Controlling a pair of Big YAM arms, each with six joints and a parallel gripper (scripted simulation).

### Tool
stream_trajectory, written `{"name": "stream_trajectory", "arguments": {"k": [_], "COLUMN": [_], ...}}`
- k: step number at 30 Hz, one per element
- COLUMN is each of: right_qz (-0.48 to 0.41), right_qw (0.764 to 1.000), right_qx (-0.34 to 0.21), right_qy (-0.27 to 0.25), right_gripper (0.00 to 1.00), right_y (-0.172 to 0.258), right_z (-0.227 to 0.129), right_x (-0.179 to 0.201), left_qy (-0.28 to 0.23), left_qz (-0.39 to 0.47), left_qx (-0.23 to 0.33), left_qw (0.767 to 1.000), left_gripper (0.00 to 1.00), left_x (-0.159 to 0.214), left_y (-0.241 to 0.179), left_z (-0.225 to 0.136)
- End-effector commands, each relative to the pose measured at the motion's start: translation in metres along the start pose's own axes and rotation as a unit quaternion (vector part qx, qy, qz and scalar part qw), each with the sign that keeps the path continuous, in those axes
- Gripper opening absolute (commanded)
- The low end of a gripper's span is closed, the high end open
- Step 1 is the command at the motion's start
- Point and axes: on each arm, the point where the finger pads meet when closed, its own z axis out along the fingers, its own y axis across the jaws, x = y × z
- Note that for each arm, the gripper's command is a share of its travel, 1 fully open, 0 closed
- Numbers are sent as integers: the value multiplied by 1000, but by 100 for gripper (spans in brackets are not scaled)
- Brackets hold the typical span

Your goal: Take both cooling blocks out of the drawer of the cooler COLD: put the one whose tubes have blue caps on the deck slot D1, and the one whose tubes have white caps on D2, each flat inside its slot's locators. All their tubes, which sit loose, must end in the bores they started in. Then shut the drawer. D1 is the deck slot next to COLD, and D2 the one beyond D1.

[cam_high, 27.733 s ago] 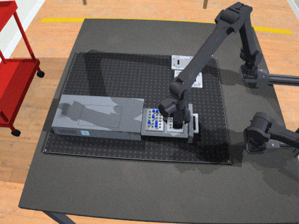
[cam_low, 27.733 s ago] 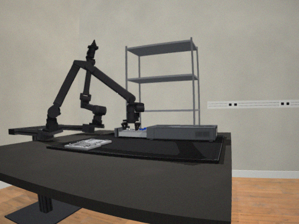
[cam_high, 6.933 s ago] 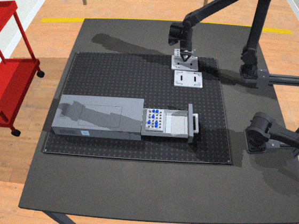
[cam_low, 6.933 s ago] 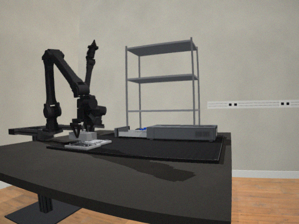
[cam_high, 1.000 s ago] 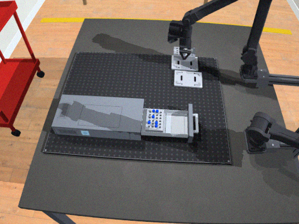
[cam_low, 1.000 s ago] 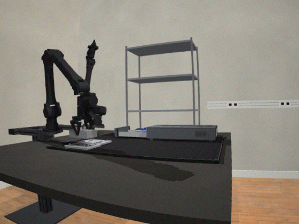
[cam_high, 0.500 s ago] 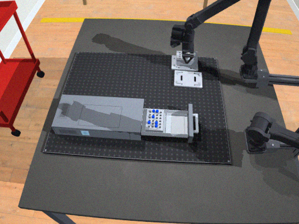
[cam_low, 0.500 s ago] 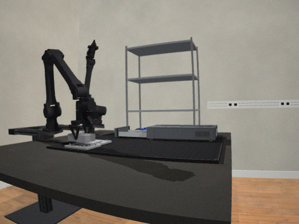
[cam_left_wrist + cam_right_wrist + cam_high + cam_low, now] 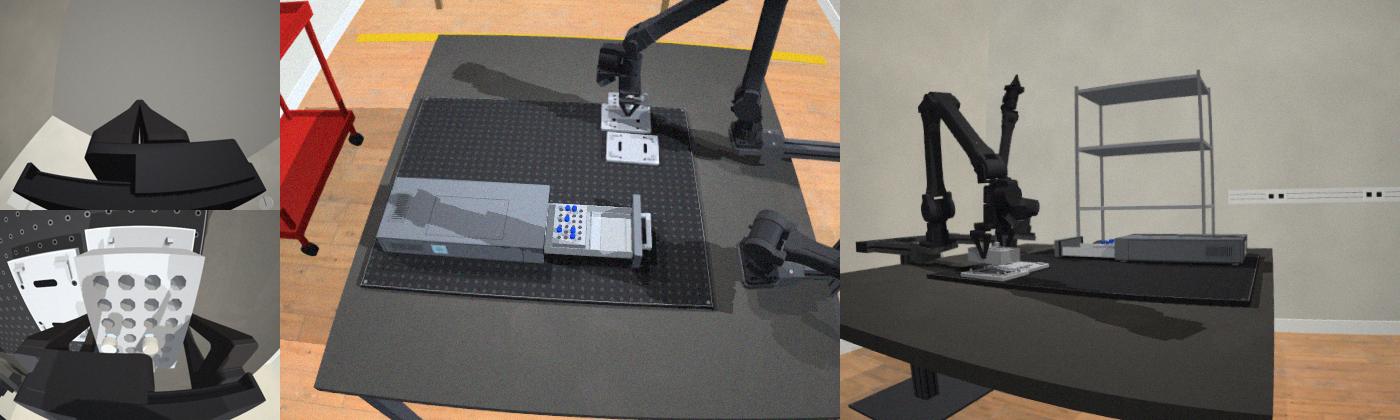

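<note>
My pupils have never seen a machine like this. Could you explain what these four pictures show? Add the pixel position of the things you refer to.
Two robot arms work at a table [image 9: 505, 340] [image 9: 1090, 360]. One picture looks down, one looks across, and two come from wrist cameras. On the table's dark board lie a grey cooler [image 9: 530, 200] [image 9: 1185, 249] with its drawer [image 9: 637, 230] [image 9: 1069, 247] open, and two white plates. A block with blue-capped tubes [image 9: 584, 240] sits in the drawer. The right end effector [image 9: 630, 111] [image 9: 982, 256] [image 9: 139, 314] grips a block with white-capped tubes [image 9: 1007, 256] [image 9: 140, 264] at the plate farther from the cooler. The left end effector [image 9: 1016, 77] [image 9: 139, 104] is raised, closed and holding nothing.
</note>
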Motion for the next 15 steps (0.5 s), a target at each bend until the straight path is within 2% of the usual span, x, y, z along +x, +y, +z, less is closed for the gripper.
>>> {"name": "stream_trajectory", "arguments": {"k": [1, 15], "right_qz": [0, 0], "right_qw": [999, 999], "right_qx": [11, 11], "right_qy": [-49, -50], "right_gripper": [0, 0], "right_y": [-15, -15], "right_z": [-37, -38], "right_x": [-41, -42], "left_qy": [17, 17], "left_qz": [4, 4], "left_qx": [0, 0], "left_qw": [1000, 1000], "left_gripper": [0, 0], "left_x": [23, 23], "left_y": [-2, -2], "left_z": [8, 8]}}
